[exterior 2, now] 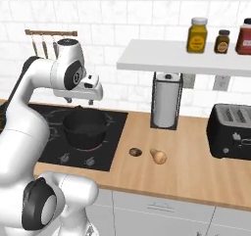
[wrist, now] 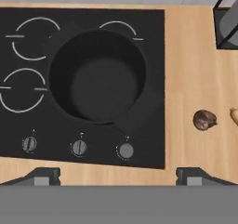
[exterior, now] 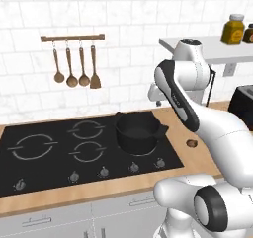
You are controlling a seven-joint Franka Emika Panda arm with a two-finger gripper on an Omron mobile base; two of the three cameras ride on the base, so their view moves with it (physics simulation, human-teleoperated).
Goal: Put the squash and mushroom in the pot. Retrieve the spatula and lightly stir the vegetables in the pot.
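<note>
Hand hovers above the pot, fingers spread wide, holding nothing. Pot sits on the cooktop's right-hand burner, nothing visible inside. Mushroom and squash lie on the wooden surface right of the cooktop, near each other, not touching. Wooden utensils hang on the wall rail.
</note>
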